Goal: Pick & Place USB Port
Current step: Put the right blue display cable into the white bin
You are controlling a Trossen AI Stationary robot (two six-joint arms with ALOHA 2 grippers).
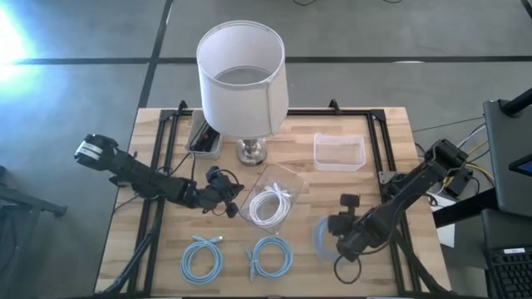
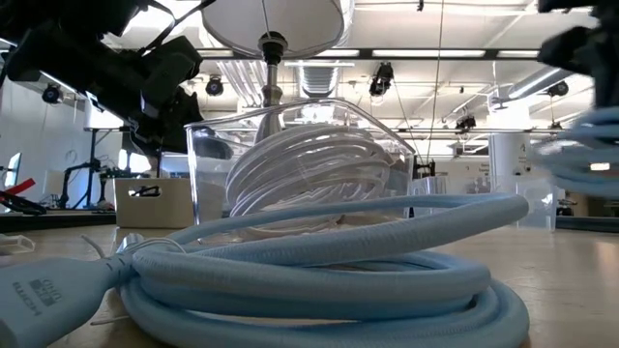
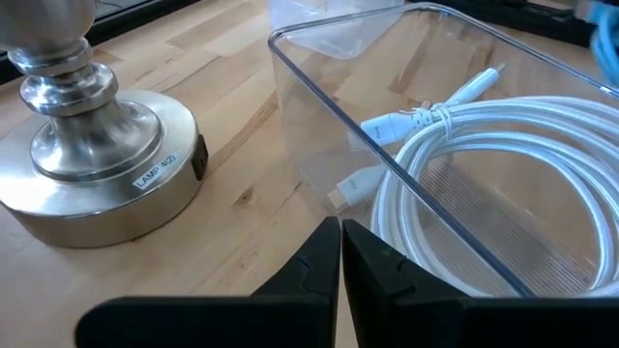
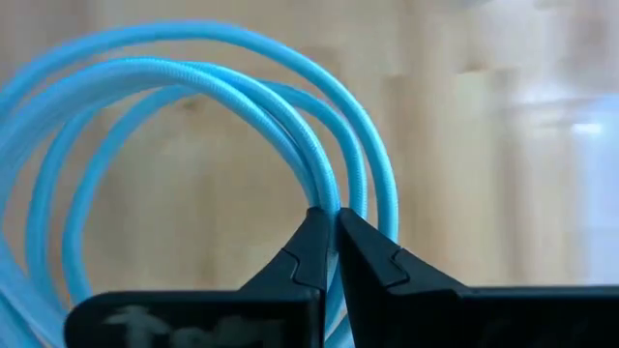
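A coiled white USB cable (image 1: 271, 205) lies in a clear container (image 3: 290, 58) near the table's middle. My left gripper (image 1: 233, 204) is shut on that container's left wall (image 3: 340, 232). My right gripper (image 1: 331, 231) is shut on a light blue cable coil (image 1: 319, 234) to the container's right. Two more light blue coils (image 1: 202, 257) (image 1: 270, 256) rest flat on the table near its front edge; one fills the low view's foreground (image 2: 319, 261). My right gripper pinches several strands of the blue coil's loop (image 4: 329, 193) between its two fingertips, the fingers lying across the strands. In the low view the coil (image 2: 585, 164) hangs below the gripper, off the table.
A lamp with a white shade (image 1: 241, 73) stands on a metal base (image 3: 92, 164) behind the container. An empty clear container (image 1: 339, 152) sits at the far right, and a small tray (image 1: 204, 139) at the far left. A black frame rail (image 1: 378, 158) runs along the table's edges.
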